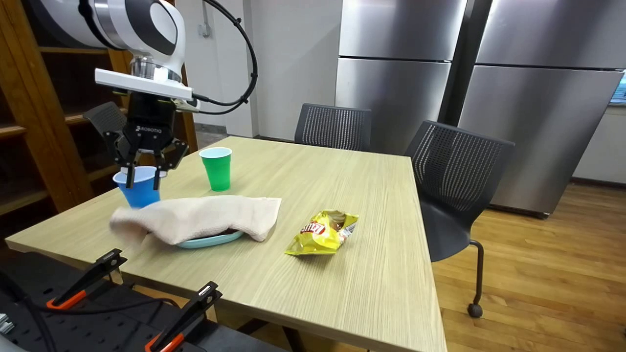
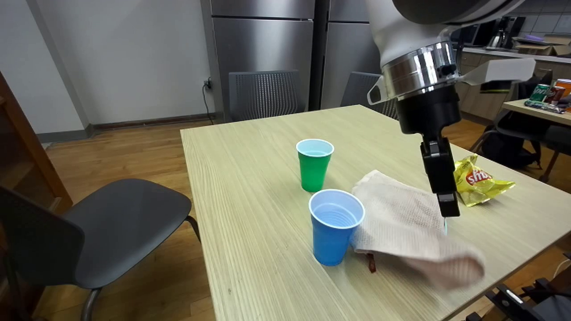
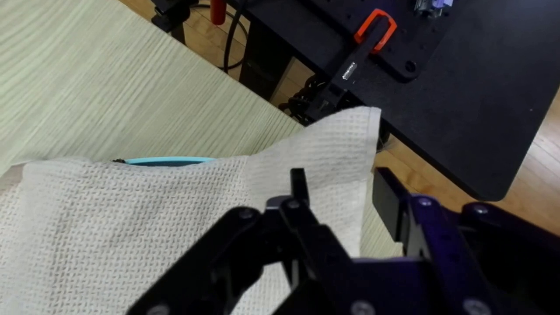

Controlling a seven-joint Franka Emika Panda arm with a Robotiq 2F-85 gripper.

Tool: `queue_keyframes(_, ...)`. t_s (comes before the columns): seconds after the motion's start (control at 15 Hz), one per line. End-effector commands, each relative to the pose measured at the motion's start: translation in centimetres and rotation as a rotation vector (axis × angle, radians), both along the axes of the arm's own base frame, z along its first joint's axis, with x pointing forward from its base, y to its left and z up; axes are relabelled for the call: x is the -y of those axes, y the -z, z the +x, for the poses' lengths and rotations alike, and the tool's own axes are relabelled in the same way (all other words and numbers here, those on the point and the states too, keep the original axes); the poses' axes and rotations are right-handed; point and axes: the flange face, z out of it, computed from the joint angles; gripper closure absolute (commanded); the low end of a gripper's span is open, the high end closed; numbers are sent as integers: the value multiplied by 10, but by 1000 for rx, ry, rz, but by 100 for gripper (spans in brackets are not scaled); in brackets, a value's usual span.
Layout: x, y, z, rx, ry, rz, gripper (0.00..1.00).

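Two fingers of your tool stand spread apart above the white cloth, one end of which is blurred. Below the tool, the cloth partly covers a light-blue plate. Near the tool, beside the cloth, you have the blue cup upright; the green cup stands farther off. The yellow chip bag lies on the desk, well apart from the tool. Beyond are chairs and refrigerators.

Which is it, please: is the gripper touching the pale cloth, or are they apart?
Apart. In an exterior view, the open gripper ends above the pale cloth, with the blue cup showing in the gap between them.
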Motion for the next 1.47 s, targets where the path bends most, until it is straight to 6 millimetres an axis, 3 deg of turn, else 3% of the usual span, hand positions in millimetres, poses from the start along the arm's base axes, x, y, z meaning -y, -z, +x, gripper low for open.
queue_keyframes(0.0,4,-13,1,25,-13,5,25)
queue_keyframes(0.2,7,-18,3,42,-3,13,1)
queue_keyframes(0.53,23,-33,25,131,76,20,0)
queue_keyframes(1.13,74,-57,75,576,216,-16,0)
queue_keyframes(1.4,110,-66,85,721,331,-2,0)
